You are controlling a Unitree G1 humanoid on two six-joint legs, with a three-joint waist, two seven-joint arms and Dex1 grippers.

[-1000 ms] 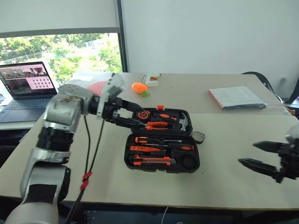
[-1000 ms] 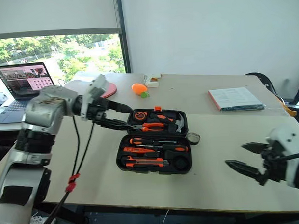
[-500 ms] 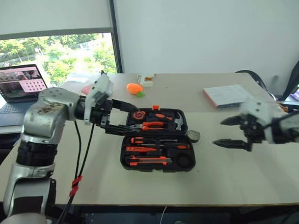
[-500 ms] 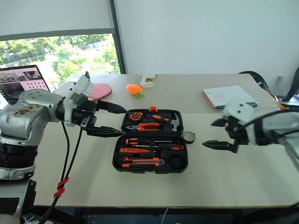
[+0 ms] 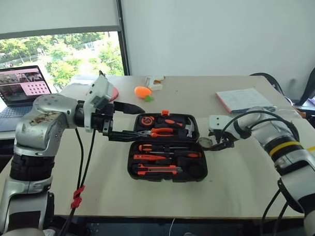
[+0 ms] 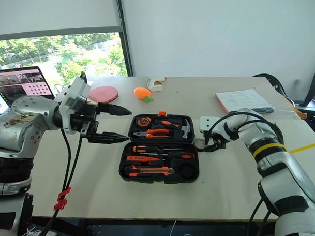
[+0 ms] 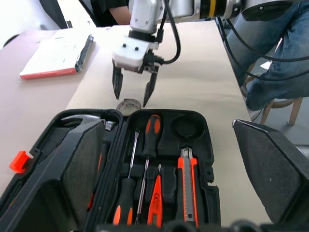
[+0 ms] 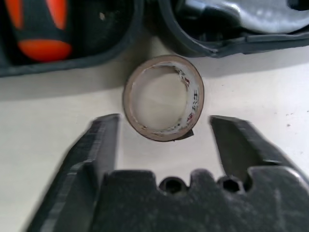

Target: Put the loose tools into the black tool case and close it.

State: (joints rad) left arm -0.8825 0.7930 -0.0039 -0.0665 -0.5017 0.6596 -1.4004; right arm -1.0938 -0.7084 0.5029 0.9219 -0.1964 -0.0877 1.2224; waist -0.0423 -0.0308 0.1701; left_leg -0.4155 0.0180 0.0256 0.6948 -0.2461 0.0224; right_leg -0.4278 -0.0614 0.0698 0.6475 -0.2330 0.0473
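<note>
Black tool case [image 5: 166, 146]: lies open on the table [image 5: 242, 182], lid half at the far side with the orange latch [image 5: 164, 112] on its far edge.
Case contents: screwdrivers [image 7: 150, 137] with orange-black handles, a slim orange screwdriver [image 7: 155, 200] and the utility knife [image 7: 187, 179] sit in the near half's recesses; pliers [image 5: 160, 132] and a hammer [image 5: 191, 128] sit in the lid half.
Round recess [image 7: 186, 128]: unfilled, at the near half's right end.
Small round ring-shaped item [image 8: 163, 98]: lies flat on the table just beside the case's right edge, outside the case; a hollow ring with a pale inside.
Right arm: elbow bent, forearm reaching in from the right, wrist angled down toward the ring.
Right gripper [image 7: 132, 86]: fingers part-spread, one on each side of the ring, not touching it.
Left arm: raised at the case's left, forearm level, pointing across toward the lid.
Left gripper [image 6: 116, 123]: fingers spread wide, holding nothing, above the table near the case's left edge.
</note>
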